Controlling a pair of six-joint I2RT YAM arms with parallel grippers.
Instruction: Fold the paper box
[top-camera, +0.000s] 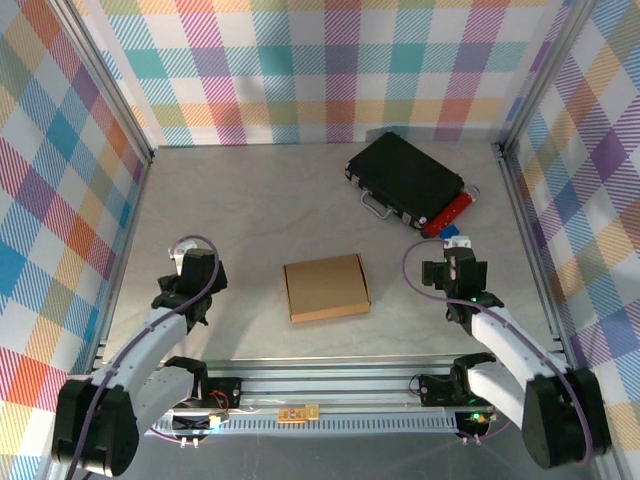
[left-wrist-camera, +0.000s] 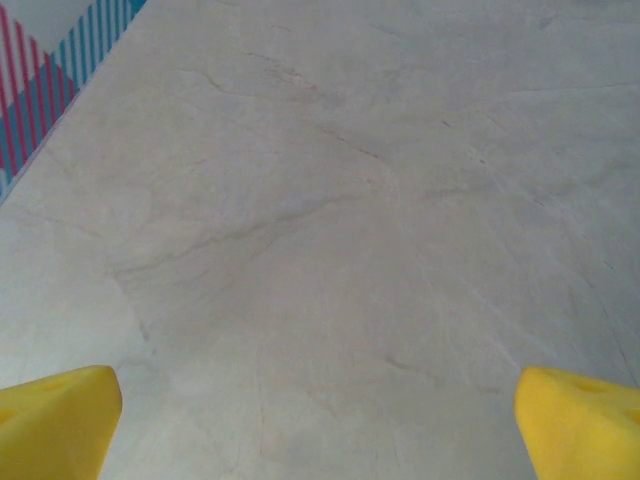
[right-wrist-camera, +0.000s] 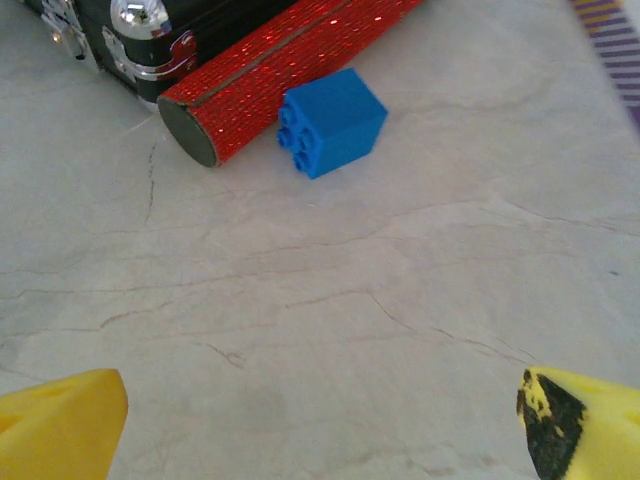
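Your left hand (left-wrist-camera: 320, 430) and right hand (right-wrist-camera: 320, 430) both gape wide, holding nothing, above the table (left-wrist-camera: 330, 200). The paper box (top-camera: 326, 288) lies closed between them, apart from both; an untucked flap could spring its lid up. Swing right carelessly and you knock the blue block (right-wrist-camera: 332, 120).

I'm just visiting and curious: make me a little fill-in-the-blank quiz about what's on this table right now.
The paper box lies ___ the left arm and the right arm.
The blue building block sits beside a glittery ___ tube.
The left arm's fingers and the right arm's fingers are both ___, holding nothing.
Missing words: between; red; open.
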